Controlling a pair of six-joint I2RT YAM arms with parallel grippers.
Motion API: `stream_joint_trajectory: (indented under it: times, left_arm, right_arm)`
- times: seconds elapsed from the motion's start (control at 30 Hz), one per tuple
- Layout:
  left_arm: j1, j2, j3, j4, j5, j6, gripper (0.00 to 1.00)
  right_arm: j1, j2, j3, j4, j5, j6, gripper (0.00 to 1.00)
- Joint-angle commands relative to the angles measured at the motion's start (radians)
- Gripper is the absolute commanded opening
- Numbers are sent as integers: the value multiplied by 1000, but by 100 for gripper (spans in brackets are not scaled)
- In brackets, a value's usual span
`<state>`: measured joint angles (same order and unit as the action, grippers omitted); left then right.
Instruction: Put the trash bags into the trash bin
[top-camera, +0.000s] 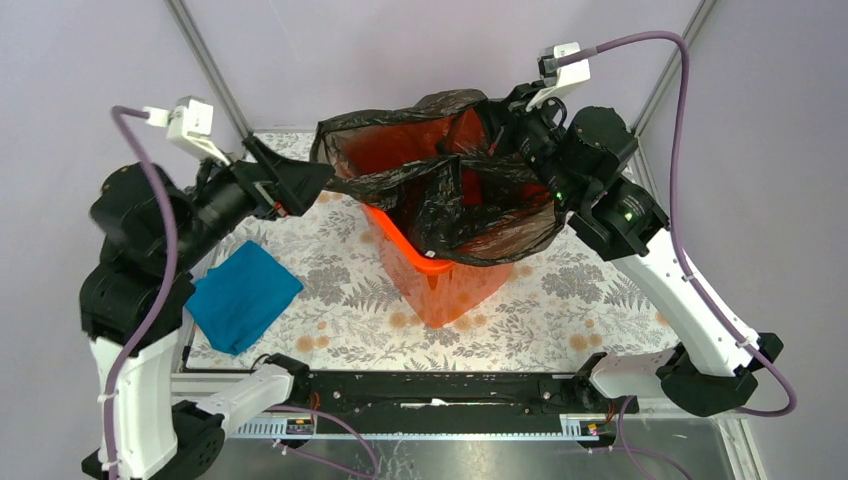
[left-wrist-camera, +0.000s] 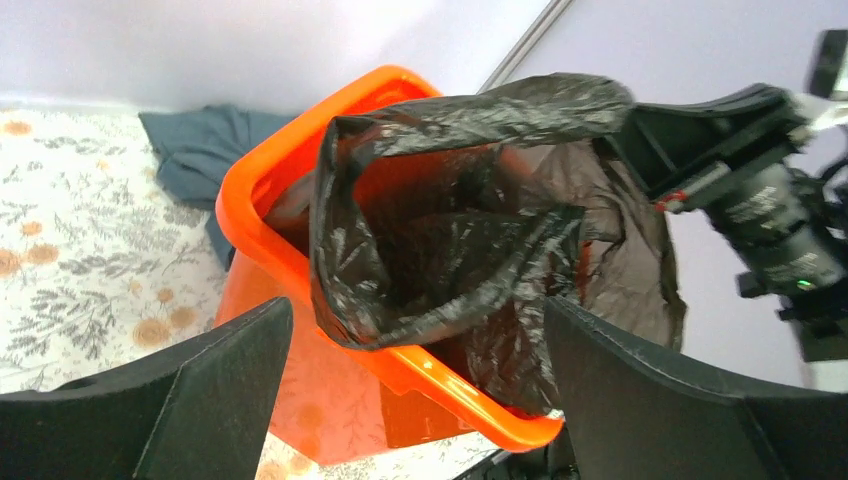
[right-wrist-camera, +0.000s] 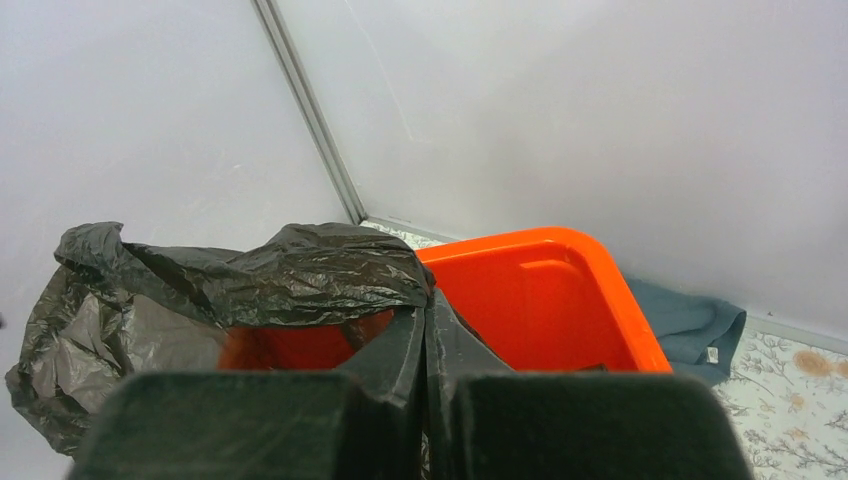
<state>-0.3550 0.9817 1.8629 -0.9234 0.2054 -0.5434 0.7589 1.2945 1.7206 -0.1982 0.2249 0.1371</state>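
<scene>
The orange trash bin (top-camera: 445, 290) stands mid-table. The black trash bag (top-camera: 470, 215) hangs open-mouthed over it, partly inside, its right side draped outside the near-right rim. My right gripper (top-camera: 497, 122) is shut on the bag's upper edge at the far right and holds it up; its closed fingers (right-wrist-camera: 425, 325) pinch the bag (right-wrist-camera: 280, 275) above the bin (right-wrist-camera: 540, 290). My left gripper (top-camera: 315, 180) is open and empty by the bag's left edge. In the left wrist view its gripper (left-wrist-camera: 416, 305) faces the bag (left-wrist-camera: 420, 250) and the bin rim (left-wrist-camera: 255, 190).
A teal-blue cloth (top-camera: 243, 295) lies on the floral table at the left, near the left arm. A grey-blue cloth (left-wrist-camera: 200, 150) lies behind the bin, also in the right wrist view (right-wrist-camera: 690, 330). Walls and frame posts close off the back corners.
</scene>
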Motion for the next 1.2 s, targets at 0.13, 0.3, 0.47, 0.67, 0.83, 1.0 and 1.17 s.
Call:
stream_joint_trajectory:
  times: [0.13,0.3,0.47,0.67,0.83,1.0,1.17]
  left_arm:
    - [2,132,-50,6,-165,34,99]
    - [2,182,-38,53,-202,76,70]
    - [2,261,-1,75,-307,138,31]
    - [4,371,69,89,-414,218,26]
    - [16,452,106,102,-474,259,26]
    - [68,543,143,122,-446,266,26]
    - [108,594,158,127,-383,251,25]
  right_arm:
    - [-3,-28,16,62,25,-36,0]
    - [-3,8,15,82,121,-151,0]
    - [-17,77,43,121,193,-285,0]
    - [-176,182,139,67,55,-257,7]
    - [-277,276,236,-10,-83,-221,12]
    - [-411,346,265,-23,-275,-89,18]
    - [-449,385,266,-12,-355,-48,24]
